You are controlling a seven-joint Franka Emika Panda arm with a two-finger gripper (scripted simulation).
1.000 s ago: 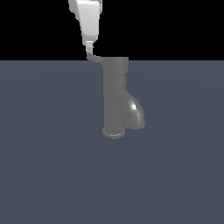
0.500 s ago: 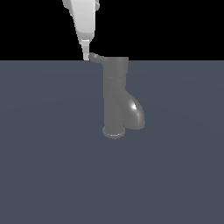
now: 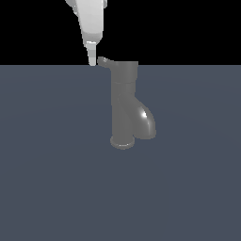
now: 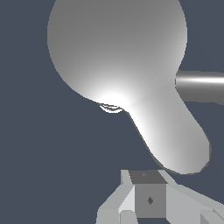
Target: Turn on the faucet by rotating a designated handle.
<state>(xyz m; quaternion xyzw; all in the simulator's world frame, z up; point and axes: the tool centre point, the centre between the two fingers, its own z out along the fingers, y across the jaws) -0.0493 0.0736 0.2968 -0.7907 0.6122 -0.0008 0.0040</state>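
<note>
gripper [image 3: 92, 62] now lower, beside handle [image 3: 104, 61]

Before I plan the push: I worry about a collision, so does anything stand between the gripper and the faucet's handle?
Nothing visible does. In the exterior view the gripper sits just off the tip of the handle, on that view's left, with only bare space between them.

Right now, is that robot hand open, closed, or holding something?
Hand: cannot tell whether open or closed; its tip sits beside the handle, not visibly gripping it.
</note>
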